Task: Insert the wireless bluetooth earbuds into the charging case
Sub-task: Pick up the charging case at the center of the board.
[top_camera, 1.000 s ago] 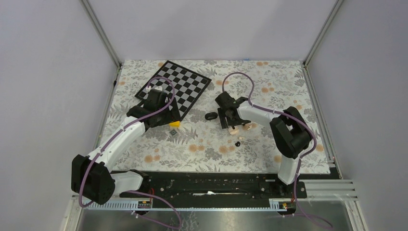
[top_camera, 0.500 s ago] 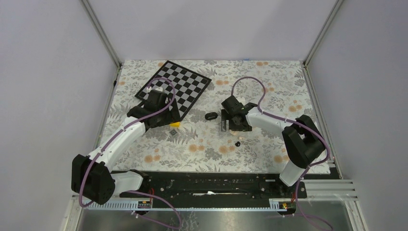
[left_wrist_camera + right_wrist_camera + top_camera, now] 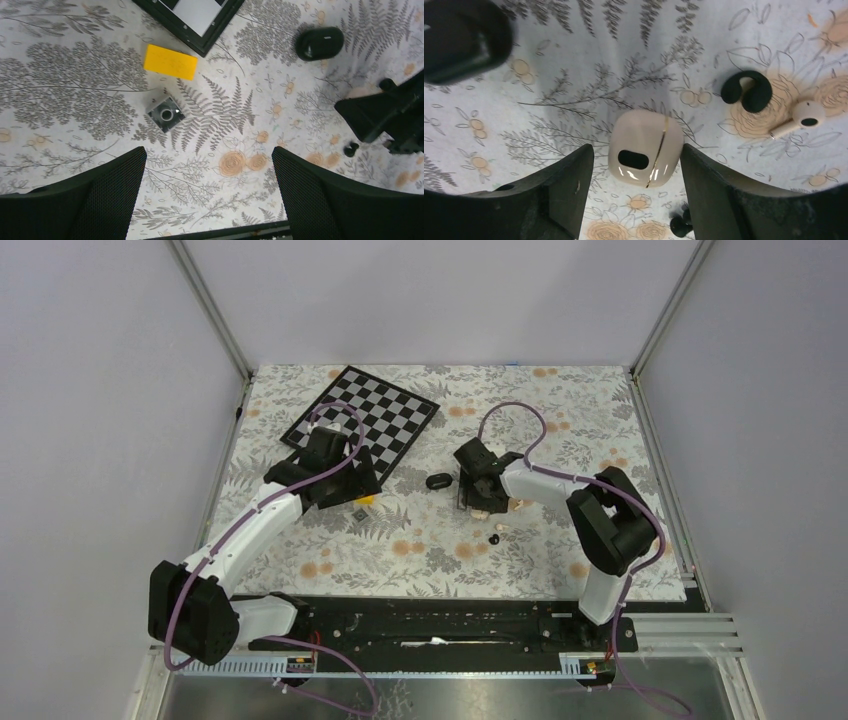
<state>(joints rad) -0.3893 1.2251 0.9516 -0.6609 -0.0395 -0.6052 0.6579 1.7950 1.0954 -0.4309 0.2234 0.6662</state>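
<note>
Beige-pink, the single charging case [image 3: 646,155] lies near the middle of the table [image 3: 590,410]. Beside it sit one pale earbud [image 3: 804,116] and two black buds [image 3: 746,90]. The right arm [image 3: 555,483] bends down over it, and the right gripper [image 3: 634,152] straddles the case, jaws closed on it. The left gripper [image 3: 208,150] hangs wide apart and empty.

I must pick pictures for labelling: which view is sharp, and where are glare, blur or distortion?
Left wrist: sharp and evenly lit, the yellow block crisp. Right wrist: bent at the edges, the beige case shows small glare, the black object at top left is blurred. Top external: even light, soft shadows, the black earbud only a dot.
</note>
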